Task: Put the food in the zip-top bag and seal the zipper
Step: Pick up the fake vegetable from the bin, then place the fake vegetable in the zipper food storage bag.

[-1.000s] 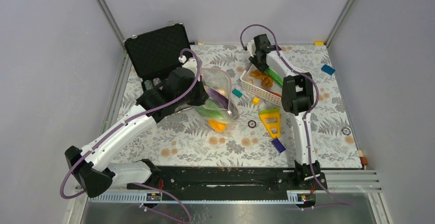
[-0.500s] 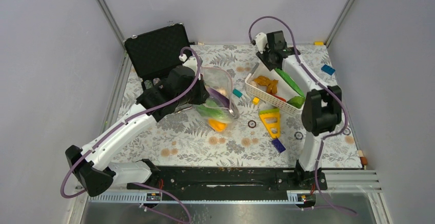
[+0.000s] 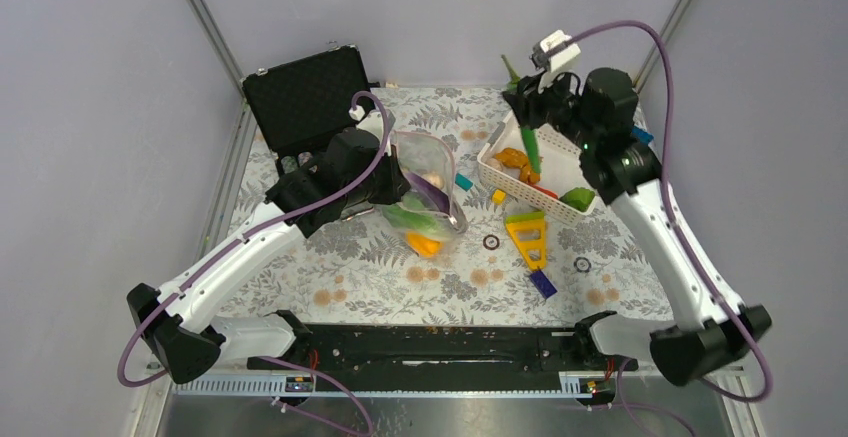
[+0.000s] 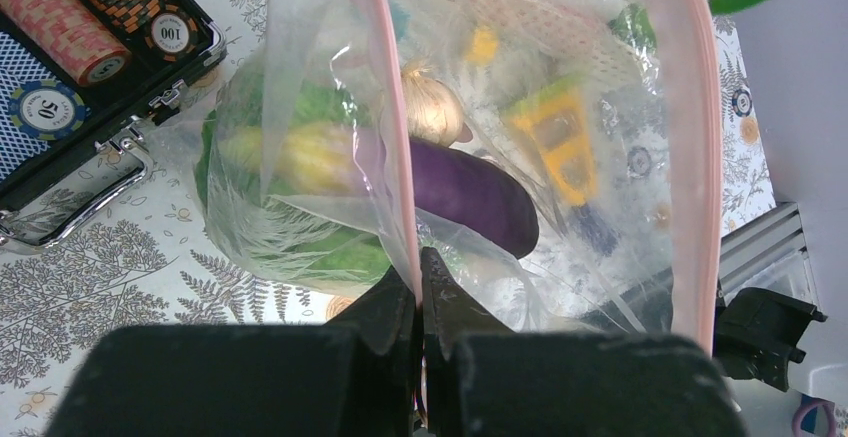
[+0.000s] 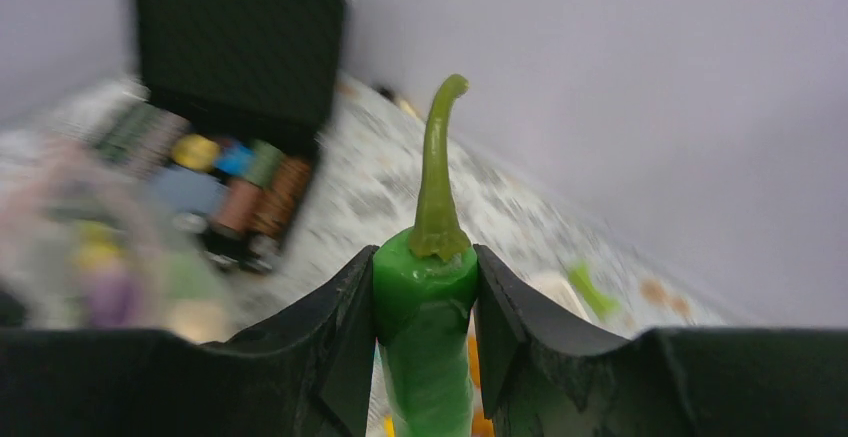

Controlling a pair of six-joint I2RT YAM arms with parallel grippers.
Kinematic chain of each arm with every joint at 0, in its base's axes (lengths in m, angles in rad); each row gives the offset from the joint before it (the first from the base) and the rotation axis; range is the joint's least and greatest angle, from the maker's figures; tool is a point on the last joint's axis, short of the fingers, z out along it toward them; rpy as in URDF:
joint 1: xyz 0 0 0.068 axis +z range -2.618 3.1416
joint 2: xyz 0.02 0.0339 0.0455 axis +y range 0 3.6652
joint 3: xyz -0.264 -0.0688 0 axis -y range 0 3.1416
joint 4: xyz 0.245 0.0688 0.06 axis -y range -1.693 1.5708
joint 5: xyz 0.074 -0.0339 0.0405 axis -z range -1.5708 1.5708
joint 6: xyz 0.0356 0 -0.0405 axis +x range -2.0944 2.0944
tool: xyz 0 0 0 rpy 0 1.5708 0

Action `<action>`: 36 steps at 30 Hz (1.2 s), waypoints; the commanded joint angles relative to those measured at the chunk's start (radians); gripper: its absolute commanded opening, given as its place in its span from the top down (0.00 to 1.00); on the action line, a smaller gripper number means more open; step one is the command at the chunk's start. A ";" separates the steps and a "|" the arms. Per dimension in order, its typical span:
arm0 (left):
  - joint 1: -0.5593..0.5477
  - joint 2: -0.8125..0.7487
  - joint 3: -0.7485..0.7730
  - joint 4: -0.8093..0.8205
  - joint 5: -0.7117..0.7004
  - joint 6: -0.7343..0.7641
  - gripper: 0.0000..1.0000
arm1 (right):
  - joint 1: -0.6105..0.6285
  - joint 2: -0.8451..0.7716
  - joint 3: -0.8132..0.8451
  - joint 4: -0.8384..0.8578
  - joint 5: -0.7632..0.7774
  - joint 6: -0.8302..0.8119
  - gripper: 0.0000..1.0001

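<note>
My right gripper [image 3: 527, 107] is shut on a long green vegetable [image 5: 428, 297] near its stem end and holds it up above the white basket [image 3: 500, 172]; it hangs upright in the top view [image 3: 526, 137]. My left gripper [image 4: 420, 282] is shut on the pink zipper [image 4: 392, 157] of the zip-top bag [image 3: 428, 179], holding the mouth open. Inside the bag lie a purple vegetable [image 4: 470, 192], a green lettuce leaf [image 4: 300, 247] and a yellow piece [image 4: 310, 152]. An orange lumpy piece [image 3: 515, 160] and a green piece [image 3: 578, 198] lie in the basket.
An open black case of poker chips [image 3: 310, 102] stands at the back left. A yellow block [image 3: 528, 237], a purple block [image 3: 543, 283], a teal block [image 3: 462, 182], a blue block [image 3: 640, 136] and loose rings [image 3: 491, 242] lie on the fern-printed table.
My right arm has swung out to the right and lifted the long green vegetable out of the basket. The left gripper and the bag have stayed still.
</note>
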 commanded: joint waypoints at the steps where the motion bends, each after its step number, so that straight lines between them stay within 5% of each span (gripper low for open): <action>1: 0.003 -0.027 0.041 0.021 0.030 -0.013 1.00 | 0.180 -0.124 -0.022 0.179 -0.089 0.073 0.85; 8: 0.003 -0.030 0.048 0.022 0.046 -0.021 1.00 | 0.260 -0.169 -0.036 0.471 -0.271 0.346 0.88; 16: 0.003 -0.030 0.056 0.008 0.038 -0.027 1.00 | 0.352 -0.126 -0.085 0.758 -0.318 0.418 0.89; 36: 0.002 -0.052 0.055 0.017 0.057 -0.038 1.00 | 0.390 0.078 -0.217 0.940 -0.246 0.219 0.86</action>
